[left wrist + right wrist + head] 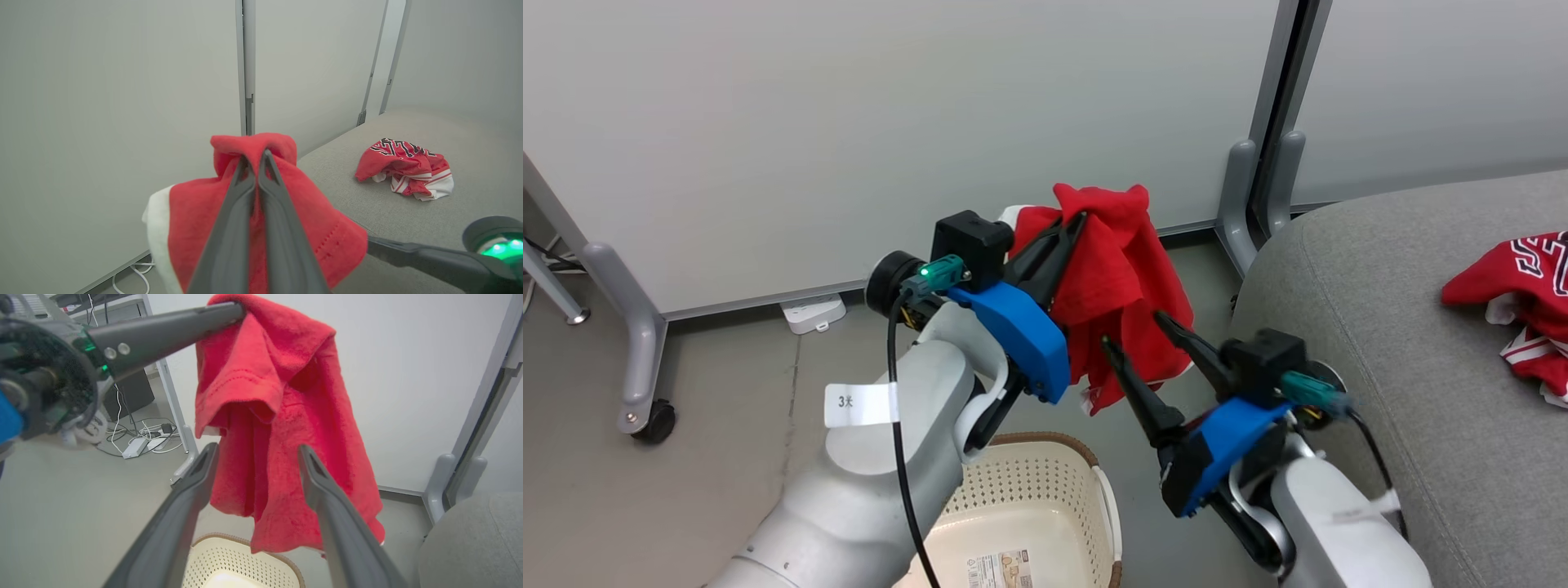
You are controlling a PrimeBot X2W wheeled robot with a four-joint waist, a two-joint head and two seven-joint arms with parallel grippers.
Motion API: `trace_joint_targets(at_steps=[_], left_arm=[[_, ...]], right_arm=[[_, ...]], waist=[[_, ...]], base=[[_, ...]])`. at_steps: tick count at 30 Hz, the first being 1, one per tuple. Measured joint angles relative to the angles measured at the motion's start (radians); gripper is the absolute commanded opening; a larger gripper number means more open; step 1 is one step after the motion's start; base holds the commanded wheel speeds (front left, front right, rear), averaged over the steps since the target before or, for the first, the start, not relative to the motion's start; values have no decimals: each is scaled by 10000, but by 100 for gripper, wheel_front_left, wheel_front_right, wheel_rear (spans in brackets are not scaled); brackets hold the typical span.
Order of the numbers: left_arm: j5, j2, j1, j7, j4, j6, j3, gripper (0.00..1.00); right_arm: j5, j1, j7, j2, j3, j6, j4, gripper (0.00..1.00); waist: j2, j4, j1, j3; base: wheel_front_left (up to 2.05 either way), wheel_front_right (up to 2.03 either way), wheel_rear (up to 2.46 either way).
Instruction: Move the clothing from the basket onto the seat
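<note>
A red garment point(1123, 286) hangs in the air above the floor, pinched near its top by my left gripper point(1076, 219), which is shut on it. The left wrist view has the same cloth point(327, 241) bunched around the closed fingers point(229, 228). My right gripper point(1131, 328) stands open just below and right of it, the hanging cloth point(282, 428) behind the spread fingers point(322, 486), not gripped. The cream basket point(1094, 482) sits on the floor beneath, its bottom bare where visible. Another red garment point(1523, 306) with white stripes lies on the grey seat point(1405, 408), also as clothing point(404, 169) in the left wrist view.
Grey partition panels stand behind, with metal feet point(629, 343) and a caster on the left and a post foot point(1262, 192) beside the seat. Cables and a white power adapter point(135, 447) lie on the floor by the wall.
</note>
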Motion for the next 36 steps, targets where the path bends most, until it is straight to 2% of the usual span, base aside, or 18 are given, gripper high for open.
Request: trace_joint_targets(at_steps=[4,9,17,18,19,36], left_arm=[[-121,-25,20,92,-263,0,-198,0],[-276,-33,21,173,-545,-2,-474,0],[-529,-35,24,316,-955,-2,-859,0],[-548,-36,24,339,-991,-2,-911,0],[-575,-38,25,341,-1007,-2,-947,0],[-731,12,61,251,-752,61,-974,0]], right_arm=[[-556,-1018,-125,21,236,2,1415,100],[-713,-2006,-414,92,368,2,3101,100],[1093,-2995,-769,117,1854,2,4433,98],[1258,-3061,-819,119,1996,2,4581,24],[1402,-3148,-876,115,2174,2,4688,0],[2855,-3809,-1699,119,3653,0,5797,0]], waist=[[0,27,1,59],[0,138,1,64],[0,374,1,33],[0,387,1,31],[0,396,1,31],[0,77,1,11]], base=[[0,0,0],[0,0,0],[0,0,0],[0,0,0],[0,0,0],[0,0,0]])
